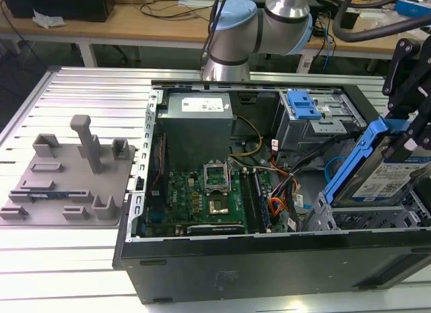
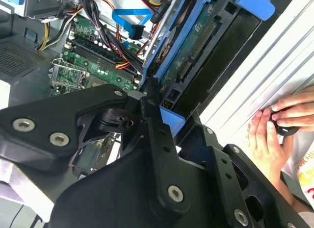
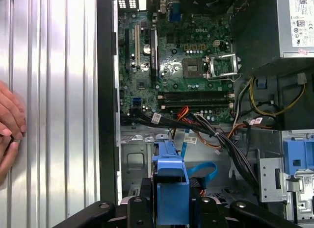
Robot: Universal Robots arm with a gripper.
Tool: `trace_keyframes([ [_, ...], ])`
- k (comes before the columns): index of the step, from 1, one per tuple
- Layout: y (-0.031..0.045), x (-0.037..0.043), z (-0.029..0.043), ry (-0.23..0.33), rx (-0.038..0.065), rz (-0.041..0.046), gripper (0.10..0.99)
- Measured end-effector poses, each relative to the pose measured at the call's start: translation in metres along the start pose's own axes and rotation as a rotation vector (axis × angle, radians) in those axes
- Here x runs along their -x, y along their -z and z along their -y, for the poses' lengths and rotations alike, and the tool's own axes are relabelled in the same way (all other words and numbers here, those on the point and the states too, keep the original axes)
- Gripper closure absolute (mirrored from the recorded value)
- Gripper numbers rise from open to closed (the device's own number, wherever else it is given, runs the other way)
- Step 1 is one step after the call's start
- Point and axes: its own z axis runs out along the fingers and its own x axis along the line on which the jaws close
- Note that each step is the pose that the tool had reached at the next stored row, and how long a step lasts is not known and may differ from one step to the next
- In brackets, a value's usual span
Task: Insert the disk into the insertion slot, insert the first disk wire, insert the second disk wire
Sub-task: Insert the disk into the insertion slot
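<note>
Blue-framed disk (image 1: 374, 173) gripped tilted in pincer (image 1: 409, 146), closed on its caddy edges; lower end just above insertion slot (image 1: 357, 219) inside open computer case (image 1: 269, 266), exterior view's right. Case lies on ribbed metal surface (image 1: 81, 259).

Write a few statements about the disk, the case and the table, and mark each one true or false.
1. The tool grips the disk. True.
2. The disk lies flat in the slot. False: it is tilted, with its upper end raised over the slot.
3. The case is closed. False: it is open, and the motherboard shows.
4. A hand rests on the table beside the case. True.
5. The grey tray lies inside the case. False: it is on the table, to the exterior view's left of the case.
</note>
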Motion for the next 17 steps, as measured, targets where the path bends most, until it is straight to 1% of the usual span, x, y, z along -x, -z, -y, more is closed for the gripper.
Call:
trace_keyframes([
  [4,-0.0093,-0.0002,0.0006,0.000,0.001,-0.0003,0.722],
  [6,-0.0177,-0.0004,0.0012,0.000,0.002,-0.0002,0.722],
  [7,-0.0204,-0.0005,0.0013,0.000,0.002,-0.0004,0.722],
  [9,-0.0294,-0.0007,0.0019,0.000,0.002,-0.0024,0.710],
  [10,-0.0312,-0.0008,0.0020,0.000,0.002,-0.0032,0.710],
  [12,-0.0337,-0.0009,0.0022,0.000,0.002,-0.0042,0.592],
  [13,-0.0341,-0.0008,0.0022,0.000,0.002,-0.0045,0.592],
  [15,-0.0340,-0.0009,0.0023,0.000,0.002,-0.0055,0.467],
  [17,-0.0341,-0.0009,0.0022,0.000,0.002,-0.0054,0.467],
])
